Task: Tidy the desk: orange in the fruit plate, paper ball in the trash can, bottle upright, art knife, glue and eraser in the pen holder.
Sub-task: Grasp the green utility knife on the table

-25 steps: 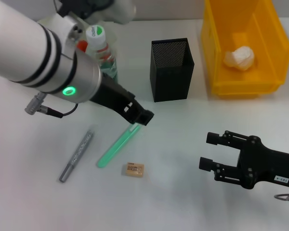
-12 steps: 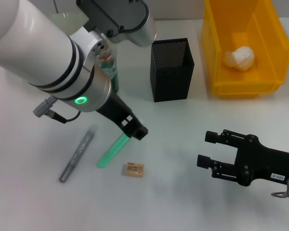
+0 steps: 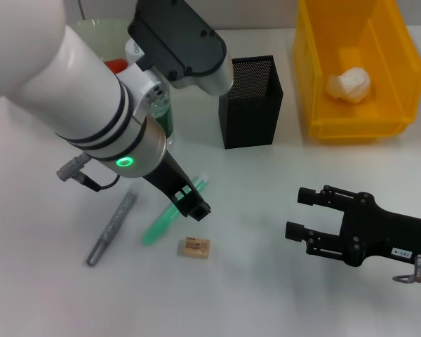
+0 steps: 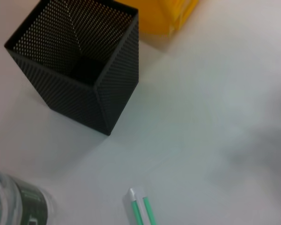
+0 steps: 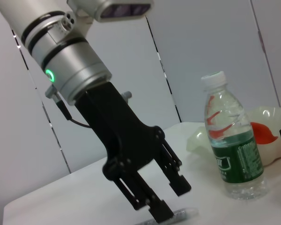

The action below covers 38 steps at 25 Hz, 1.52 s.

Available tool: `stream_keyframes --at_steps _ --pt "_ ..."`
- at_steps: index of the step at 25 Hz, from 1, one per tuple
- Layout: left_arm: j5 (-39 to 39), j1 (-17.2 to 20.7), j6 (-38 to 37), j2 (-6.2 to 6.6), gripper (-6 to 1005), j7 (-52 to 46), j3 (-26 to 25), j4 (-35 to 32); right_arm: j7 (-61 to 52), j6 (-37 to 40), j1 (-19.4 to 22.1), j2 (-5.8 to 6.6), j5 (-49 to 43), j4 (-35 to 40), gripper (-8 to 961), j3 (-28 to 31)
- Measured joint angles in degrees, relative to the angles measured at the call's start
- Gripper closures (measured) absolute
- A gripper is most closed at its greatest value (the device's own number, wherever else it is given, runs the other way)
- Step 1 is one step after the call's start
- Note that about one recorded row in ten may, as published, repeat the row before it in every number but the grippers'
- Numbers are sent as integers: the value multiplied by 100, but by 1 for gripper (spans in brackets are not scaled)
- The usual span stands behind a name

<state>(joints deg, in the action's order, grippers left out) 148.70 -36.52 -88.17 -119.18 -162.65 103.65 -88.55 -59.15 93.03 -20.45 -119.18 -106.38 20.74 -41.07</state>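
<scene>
On the table (image 3: 266, 281), the pen holder (image 3: 250, 102) stands at the back near the middle, with the trash can (image 3: 358, 70) to its right holding the paper ball (image 3: 349, 84), and the bottle (image 3: 161, 112) upright to its left, just in front of the fruit plate (image 3: 98, 31) at the back left. Nearer the front, the art knife (image 3: 112, 228) lies furthest left, the glue (image 3: 170, 214) to its right, and the eraser (image 3: 194, 247) just right of the glue's near end. The left gripper (image 3: 196, 205) hangs over the glue, while the right gripper (image 3: 302, 213) sits at the front right, well apart from the other things.
</scene>
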Motion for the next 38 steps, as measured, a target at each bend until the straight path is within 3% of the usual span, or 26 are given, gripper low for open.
stream_keyframes --at_steps 18,38 --pt "15 -458 690 0 428 157 94 1489 0 -84 -12 -9 3 0 219 3" --pt "30 -463 935 0 442 336 94 1907 0 -138 -29 -9 4 -73 219 3"
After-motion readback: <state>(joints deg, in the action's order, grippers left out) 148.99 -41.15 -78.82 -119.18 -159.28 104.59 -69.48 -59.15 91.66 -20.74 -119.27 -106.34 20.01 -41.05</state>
